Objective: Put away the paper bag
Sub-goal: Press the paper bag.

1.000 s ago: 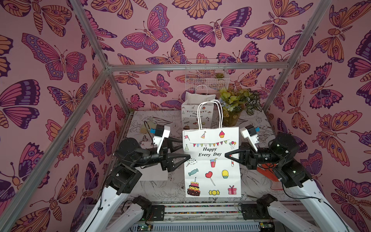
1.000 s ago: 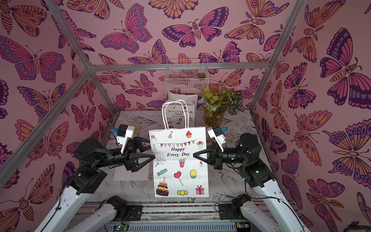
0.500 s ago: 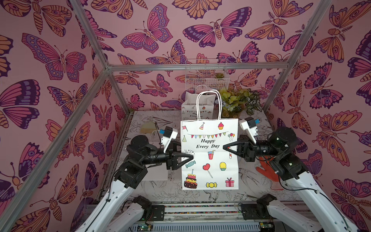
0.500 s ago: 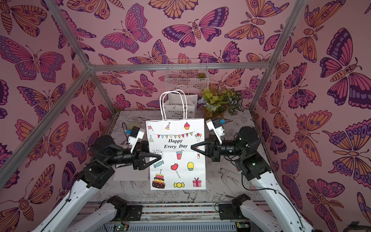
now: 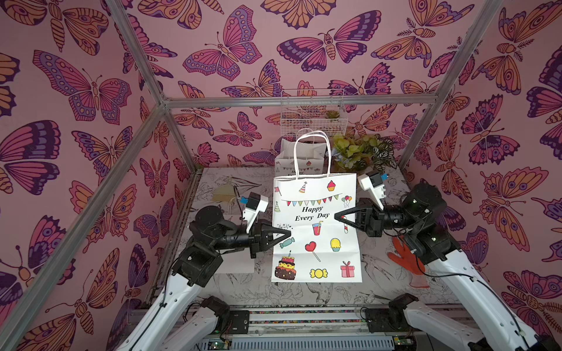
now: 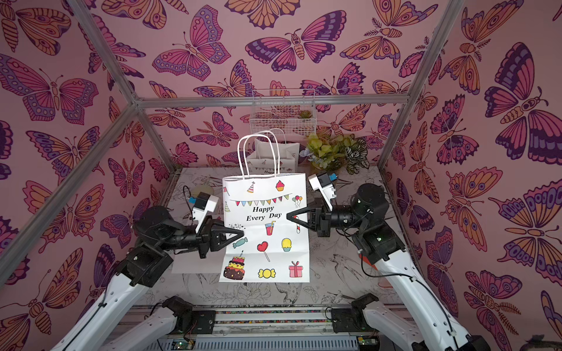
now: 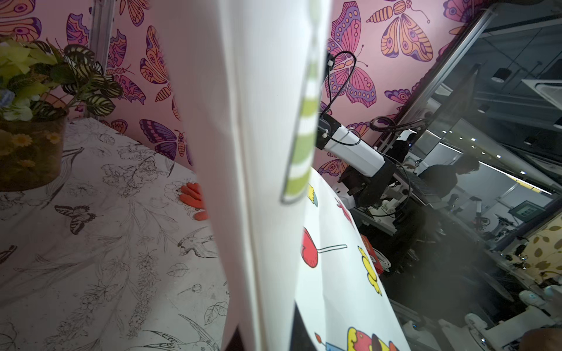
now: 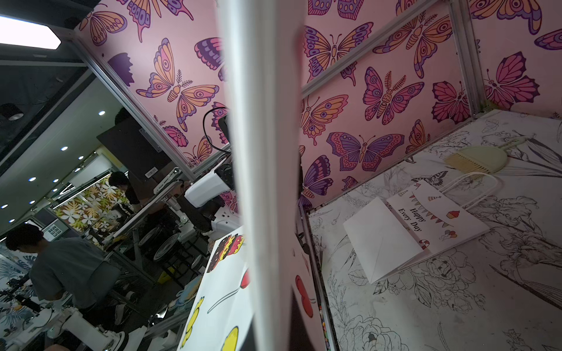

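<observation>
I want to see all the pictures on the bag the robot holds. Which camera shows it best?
A top view. The bag shows whole in both top views: front, handles and every picture. The wrist views are too close: each shows only a blurred edge of it and a slice of the printed front.

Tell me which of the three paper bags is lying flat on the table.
The folded bag near the brush lies flat; the back bag and the middle bag are upright.
</observation>
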